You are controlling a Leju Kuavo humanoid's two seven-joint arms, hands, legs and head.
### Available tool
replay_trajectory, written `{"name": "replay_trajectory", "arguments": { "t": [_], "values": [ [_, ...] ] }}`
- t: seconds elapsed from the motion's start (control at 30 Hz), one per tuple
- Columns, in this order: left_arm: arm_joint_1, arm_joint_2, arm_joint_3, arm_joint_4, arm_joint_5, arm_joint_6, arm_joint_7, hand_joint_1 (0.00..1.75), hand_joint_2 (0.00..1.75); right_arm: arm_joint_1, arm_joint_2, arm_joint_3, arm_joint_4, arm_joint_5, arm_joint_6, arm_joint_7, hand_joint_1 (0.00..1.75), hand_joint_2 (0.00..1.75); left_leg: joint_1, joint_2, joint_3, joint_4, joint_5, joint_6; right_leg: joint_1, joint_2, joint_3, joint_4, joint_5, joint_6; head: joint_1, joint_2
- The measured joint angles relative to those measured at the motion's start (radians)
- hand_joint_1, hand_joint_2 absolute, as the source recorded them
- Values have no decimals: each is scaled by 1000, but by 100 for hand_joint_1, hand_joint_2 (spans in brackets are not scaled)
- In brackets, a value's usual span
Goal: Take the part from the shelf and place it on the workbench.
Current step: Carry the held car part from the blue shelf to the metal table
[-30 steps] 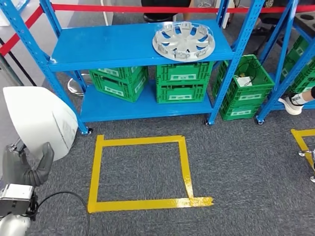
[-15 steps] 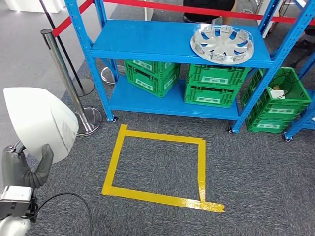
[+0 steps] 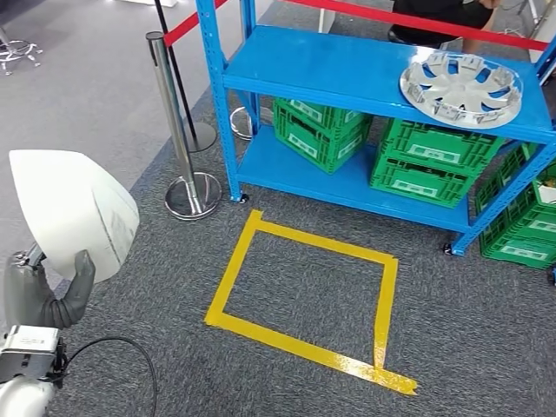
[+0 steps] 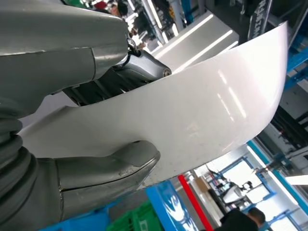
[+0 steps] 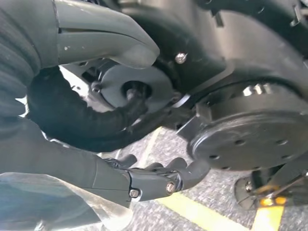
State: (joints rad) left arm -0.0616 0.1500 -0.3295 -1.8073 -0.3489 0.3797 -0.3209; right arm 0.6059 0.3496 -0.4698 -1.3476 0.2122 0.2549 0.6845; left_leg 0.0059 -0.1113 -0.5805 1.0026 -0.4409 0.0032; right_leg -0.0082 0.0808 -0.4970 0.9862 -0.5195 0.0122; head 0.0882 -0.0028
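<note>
Left hand [image 3: 44,294] pinches the white curved part [image 3: 69,211] by its lower edge, thumb against one face, panel standing above it, while the right hand [image 5: 152,180] hangs loose, holding nothing; such a thin grip could let the smooth panel slide out while walking.

One white curved part [image 3: 69,213] is counted, one silver wheel cover [image 3: 460,88] at the right end of the blue shelf's [image 3: 340,74] top board, one stanchion post [image 3: 175,130], and six green crates (two partly cropped) [image 3: 318,130].
</note>
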Motion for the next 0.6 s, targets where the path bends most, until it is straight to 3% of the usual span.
{"name": "replay_trajectory", "arguments": {
  "t": [0.03, 0.1, 0.17, 0.2, 0.23, 0.27, 0.3, 0.33, 0.37, 0.43, 0.47, 0.53, 0.6],
  "values": [
    [2, 0, 0, 0, 0, 0, 0, 175, 175, 0, 0, 0, 0, 0, 0, 0, 0, 175, 2, -7, -7, 1, 3, -7, -1, -14, 1, -2, 3, -3, 1, 0],
    [2, 1, 0, 0, 0, 0, 0, 175, 175, 1, 0, 0, 0, 0, 0, 0, 0, 175, 0, 19, -27, 36, -21, -19, -6, -42, 0, -12, 13, -11, -5, 0],
    [1, 1, 0, 0, 0, 0, 0, 175, 175, 3, 0, 0, 0, 0, 2, 0, 0, 175, 1, 74, -75, 147, -85, -29, -7, -73, 0, -15, 16, -16, -12, 0],
    [1, 1, 0, 0, 0, 0, 0, 175, 175, 3, 0, 0, 0, 0, 2, 0, 0, 175, 4, 90, -104, 216, -116, -34, -6, -89, -1, -15, 16, -17, -12, 0],
    [2, 0, 0, 0, 0, 0, 0, 175, 175, 4, 0, -1, 0, 0, 2, 0, 0, 175, 7, 97, -123, 265, -133, -39, -5, -105, -3, -14, 15, -17, -12, 0],
    [3, 0, 0, 0, 0, 0, 0, 175, 175, 3, 0, -2, 0, 0, 2, 0, 0, 175, 9, 101, -123, 276, -130, -42, -5, -121, -5, -13, 15, -17, -12, 0],
    [3, 0, 0, 0, 0, 0, 0, 175, 175, 3, 0, -2, 0, 0, 1, 0, 0, 175, 11, 105, -106, 251, -111, -43, -5, -134, -6, -11, 14, -16, -12, 0],
    [4, 0, 0, 0, 0, 0, 0, 175, 175, 2, 0, -1, 0, 0, 1, 0, 0, 175, 13, 114, -69, 190, -80, -43, -5, -147, -5, -10, 13, -14, -13, 0],
    [3, 0, 0, 0, 0, 0, 0, 175, 175, 2, 0, -1, 0, 0, 1, 0, 0, 175, 11, 138, -27, 115, -55, -41, -4, -159, -4, -8, 11, -10, -12, 0],
    [3, 0, 0, 0, 0, 0, 0, 175, 175, 2, 0, -1, 0, 0, 2, 0, 0, 175, 5, 171, 27, 15, -30, -27, 1, -176, -4, -5, 7, -1, -11, 0],
    [3, 0, 0, 0, 0, 0, 0, 175, 175, 1, 0, -1, 0, 0, 2, 0, 0, 175, 1, 178, 32, 1, -31, -19, 4, -184, -3, -4, 6, 4, -10, 0],
    [4, 1, 0, -1, 0, 0, 0, 175, 175, 0, 0, -1, -1, 0, 2, 0, 0, 175, 0, 157, 27, -2, -27, -3, 4, -199, 1, -5, 4, 15, -9, 0],
    [4, 2, 0, -2, 0, 0, 0, 175, 175, -2, 0, 0, -2, 0, 1, 0, 0, 175, 4, 138, 25, -10, -18, 13, 1, -167, -13, 24, -22, 25, -6, 0]
  ]
}}
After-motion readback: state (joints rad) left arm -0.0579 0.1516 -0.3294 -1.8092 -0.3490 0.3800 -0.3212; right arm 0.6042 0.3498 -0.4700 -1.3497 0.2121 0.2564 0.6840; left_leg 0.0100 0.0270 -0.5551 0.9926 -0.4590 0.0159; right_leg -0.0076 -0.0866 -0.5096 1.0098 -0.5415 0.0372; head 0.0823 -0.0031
